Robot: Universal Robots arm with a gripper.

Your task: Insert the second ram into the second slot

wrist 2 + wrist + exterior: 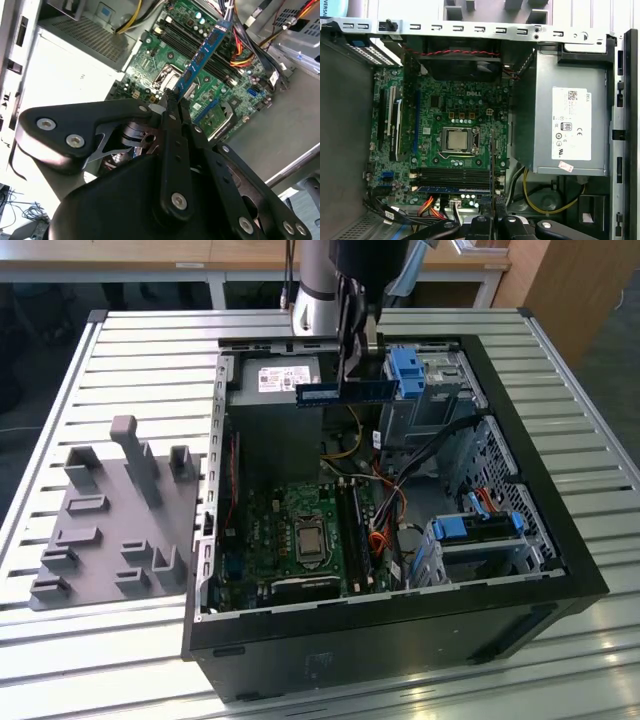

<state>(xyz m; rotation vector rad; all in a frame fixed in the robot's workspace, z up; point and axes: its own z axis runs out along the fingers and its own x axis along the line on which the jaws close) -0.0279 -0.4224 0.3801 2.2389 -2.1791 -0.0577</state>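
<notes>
The fingers (169,120), black jointed metal links, are clenched on the ram (204,52). It is a thin, flat blue board, long and narrow, with dark chips along its face, and it juts out past the fingertips. It hangs level under them, in the air above the green motherboard (165,60) and its long black slots (176,36). The open black case (400,615) sits on a ribbed metal counter (150,350).

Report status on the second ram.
Gripper shut on the second ram. Ram in the air above the open case, not yet in a slot. Orange cables beside the memory slots, none across them.
</notes>
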